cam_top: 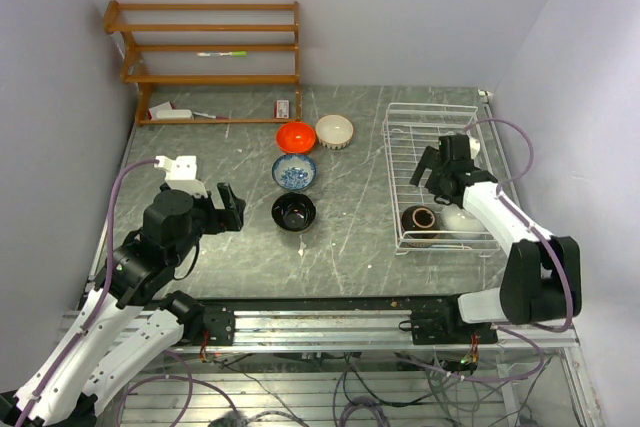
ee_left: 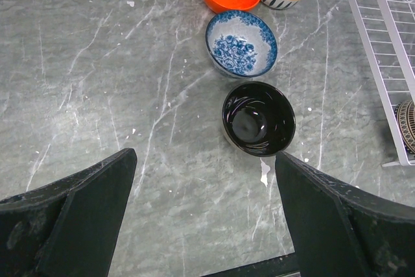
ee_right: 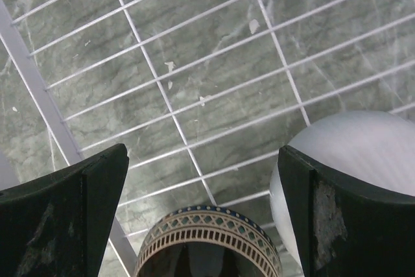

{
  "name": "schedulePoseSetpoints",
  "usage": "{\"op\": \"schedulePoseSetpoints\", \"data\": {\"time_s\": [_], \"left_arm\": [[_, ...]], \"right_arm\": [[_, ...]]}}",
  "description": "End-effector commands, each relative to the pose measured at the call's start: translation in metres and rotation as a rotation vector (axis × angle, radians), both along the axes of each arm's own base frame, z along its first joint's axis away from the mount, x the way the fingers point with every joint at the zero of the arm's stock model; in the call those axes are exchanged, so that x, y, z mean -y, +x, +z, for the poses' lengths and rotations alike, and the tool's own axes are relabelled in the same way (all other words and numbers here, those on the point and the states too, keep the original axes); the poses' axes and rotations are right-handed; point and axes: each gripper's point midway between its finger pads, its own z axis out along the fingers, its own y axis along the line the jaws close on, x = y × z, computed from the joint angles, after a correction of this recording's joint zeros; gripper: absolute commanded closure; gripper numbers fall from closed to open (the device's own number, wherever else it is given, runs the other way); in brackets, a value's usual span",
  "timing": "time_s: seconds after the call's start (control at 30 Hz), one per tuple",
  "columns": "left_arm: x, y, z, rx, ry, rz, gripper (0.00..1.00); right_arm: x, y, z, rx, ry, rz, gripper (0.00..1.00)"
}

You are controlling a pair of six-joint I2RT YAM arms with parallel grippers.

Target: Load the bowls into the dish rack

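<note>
Left wrist — glossy round black bowl (ee_left: 258, 118), veined tabletop (ee_left: 97, 76)

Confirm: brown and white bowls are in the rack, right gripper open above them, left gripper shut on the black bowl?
Wrong on the last point. The left gripper is open and empty; the black bowl sits on the table ahead of its fingers, as the left wrist view shows. The rest holds.

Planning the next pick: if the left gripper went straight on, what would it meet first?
Probably the black bowl, slightly right of its line; otherwise the table beside it. Depth is unclear.
</note>
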Motion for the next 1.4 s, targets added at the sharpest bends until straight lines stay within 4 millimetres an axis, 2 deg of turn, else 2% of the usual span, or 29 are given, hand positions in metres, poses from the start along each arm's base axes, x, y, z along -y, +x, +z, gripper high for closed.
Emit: {"op": "schedulePoseSetpoints", "data": {"time_s": [0.0, 0.13, 0.37, 0.6, 0.73, 0.8, 0.97, 1.13, 1.23, 1.27, 1.37], "left_arm": [[0.007, 0.001, 0.006, 0.029, -0.015, -0.035, 0.01], [0.007, 0.0, 0.007, 0.033, -0.019, -0.038, 0.01], [0.006, 0.0, 0.007, 0.033, -0.02, -0.035, 0.01], [0.006, 0.0, 0.007, 0.033, -0.019, -0.034, 0.01], [0.006, 0.0, 0.006, 0.03, -0.017, -0.032, 0.01], [0.006, 0.0, 0.006, 0.029, -0.016, -0.031, 0.01], [0.005, 0.001, 0.005, 0.023, -0.013, -0.025, 0.01], [0.003, 0.001, 0.005, 0.025, -0.012, -0.013, 0.01], [0.0, 0.001, 0.005, 0.022, -0.01, 0.006, 0.01], [-0.001, 0.001, 0.006, 0.024, -0.012, 0.013, 0.01], [-0.006, 0.001, 0.007, 0.031, -0.019, 0.044, 0.01]], "right_arm": [[0.018, -0.017, 0.013, 0.03, -0.054, -0.076, 0.0], [0.024, -0.026, 0.02, 0.039, -0.079, -0.084, 0.0], [0.024, -0.036, 0.016, 0.022, -0.08, -0.069, 0.0], [0.034, -0.052, 0.017, 0.031, -0.115, -0.098, 0.0], [0.029, -0.045, 0.031, 0.074, -0.096, -0.077, 0.0], [0.021, -0.036, 0.05, 0.14, -0.065, -0.034, 0.0], [-0.012, -0.014, 0.11, 0.305, 0.015, 0.105, 0.0], [-0.067, 0.001, 0.155, 0.378, 0.03, 0.238, 0.0], [-0.112, 0.002, 0.171, 0.407, 0.033, 0.333, 0.0], [-0.137, -0.003, 0.176, 0.418, 0.039, 0.393, 0.0], [-0.189, -0.005, 0.177, 0.42, 0.034, 0.512, 0.0]]}}
